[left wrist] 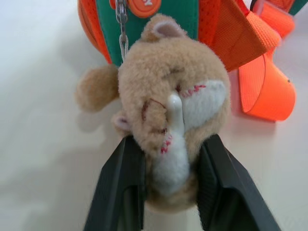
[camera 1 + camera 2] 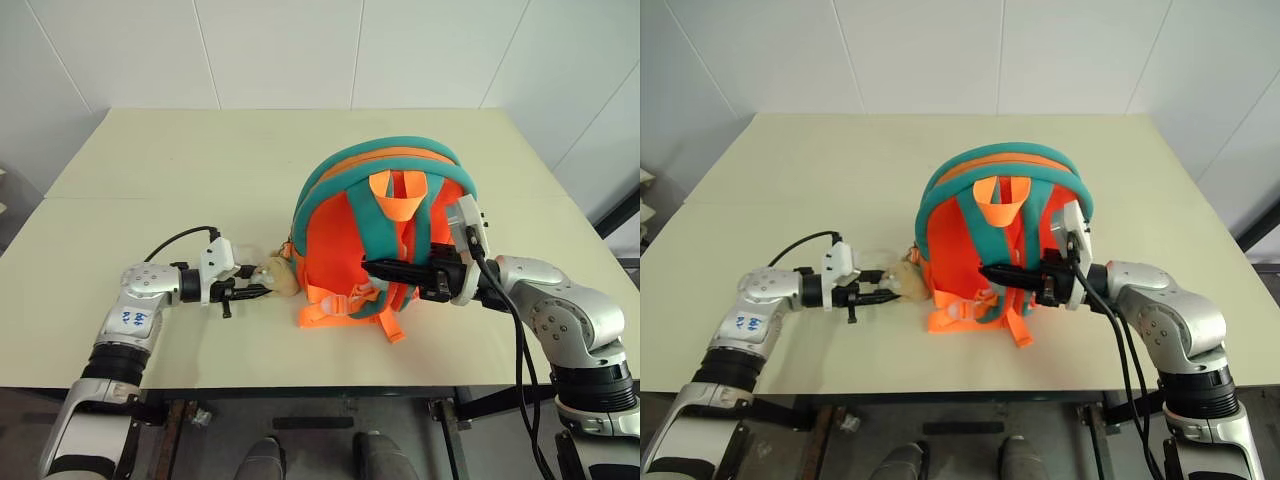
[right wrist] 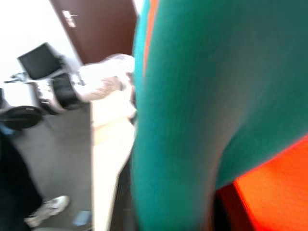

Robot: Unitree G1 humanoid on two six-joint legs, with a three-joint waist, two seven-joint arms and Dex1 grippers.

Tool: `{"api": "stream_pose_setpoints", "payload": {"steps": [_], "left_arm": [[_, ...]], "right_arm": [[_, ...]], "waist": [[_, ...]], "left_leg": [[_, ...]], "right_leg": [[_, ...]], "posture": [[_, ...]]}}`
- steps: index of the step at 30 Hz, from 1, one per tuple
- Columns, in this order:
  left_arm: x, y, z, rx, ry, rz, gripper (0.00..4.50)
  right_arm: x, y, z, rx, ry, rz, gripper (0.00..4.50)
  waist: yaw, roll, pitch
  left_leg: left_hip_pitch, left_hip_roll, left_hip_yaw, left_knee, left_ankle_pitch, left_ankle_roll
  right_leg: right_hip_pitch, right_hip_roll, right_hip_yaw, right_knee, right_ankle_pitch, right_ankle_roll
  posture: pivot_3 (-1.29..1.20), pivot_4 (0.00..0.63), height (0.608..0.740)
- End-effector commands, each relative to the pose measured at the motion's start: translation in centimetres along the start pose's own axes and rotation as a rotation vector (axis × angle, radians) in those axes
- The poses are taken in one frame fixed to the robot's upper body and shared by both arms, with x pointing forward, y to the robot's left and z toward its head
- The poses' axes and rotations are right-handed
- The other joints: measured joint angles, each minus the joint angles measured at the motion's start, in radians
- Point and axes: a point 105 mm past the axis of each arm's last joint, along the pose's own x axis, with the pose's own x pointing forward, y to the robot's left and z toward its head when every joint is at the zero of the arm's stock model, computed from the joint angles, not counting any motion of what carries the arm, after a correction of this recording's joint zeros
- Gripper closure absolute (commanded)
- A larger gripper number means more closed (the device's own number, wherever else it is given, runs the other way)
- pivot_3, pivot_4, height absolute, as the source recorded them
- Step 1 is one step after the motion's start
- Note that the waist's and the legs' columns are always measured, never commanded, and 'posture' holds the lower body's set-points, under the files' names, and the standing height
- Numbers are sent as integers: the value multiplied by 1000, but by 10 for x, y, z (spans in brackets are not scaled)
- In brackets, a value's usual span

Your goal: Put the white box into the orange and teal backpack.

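We see the counter (image 2: 200, 160) carrying the orange and teal backpack (image 2: 385, 235) at its middle, straps facing us. Our right gripper (image 2: 375, 267) reaches among those straps, its jaws' state unclear. Our left gripper (image 2: 255, 291) has its jaws around the beige plush toy (image 2: 279, 274) at the backpack's left side.

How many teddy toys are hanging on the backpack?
1. The beige plush toy hangs by a chain at the orange and teal backpack's side, lying on the table between the left gripper's fingers. Others may be hidden behind it.
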Motion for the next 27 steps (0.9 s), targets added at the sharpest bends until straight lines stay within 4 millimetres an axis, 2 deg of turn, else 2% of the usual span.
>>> {"api": "stream_pose_setpoints", "payload": {"steps": [1,6,8,9,12,18,27], "left_arm": [[-17,4,13,-15,-36,58,1648],[-37,0,16,-7,15,111,94],[-40,-4,19,-24,15,98,0],[-41,-5,22,-36,1,88,0],[-45,-7,29,-29,-13,79,0],[-44,-5,44,25,-76,92,0],[-45,-11,42,33,-69,80,0]], "right_arm": [[-13,0,15,-97,-24,-40,2529],[-42,-8,19,-137,19,-115,794],[-55,-8,13,-143,76,-126,138],[-61,-5,10,-137,93,-120,22],[-75,-5,4,-144,135,-140,22],[-109,-31,-6,-212,204,-308,22],[-127,-43,-25,-258,248,-394,22]], "waist": [[1,0,0],[3,0,0],[5,0,0],[8,0,0],[8,0,0],[1,0,0],[2,0,0]], "left_leg": [[0,0,0,0,0,0],[-1,0,0,0,-1,1],[-1,0,0,0,-1,1],[-1,0,0,0,-1,1],[-1,0,0,0,-2,1],[-1,0,1,0,-2,1],[-1,0,2,0,-2,2]], "right_leg": [[0,0,0,0,0,0],[0,0,0,-2,0,0],[0,0,0,-2,0,0],[0,0,-1,-2,0,0],[1,-1,-1,-4,0,0],[2,-1,0,-6,0,-1],[2,-1,0,-7,0,0]], "posture": [[0,150,740],[0,150,740],[0,150,740],[0,150,740],[0,150,740],[0,150,740],[0,150,740]]}}
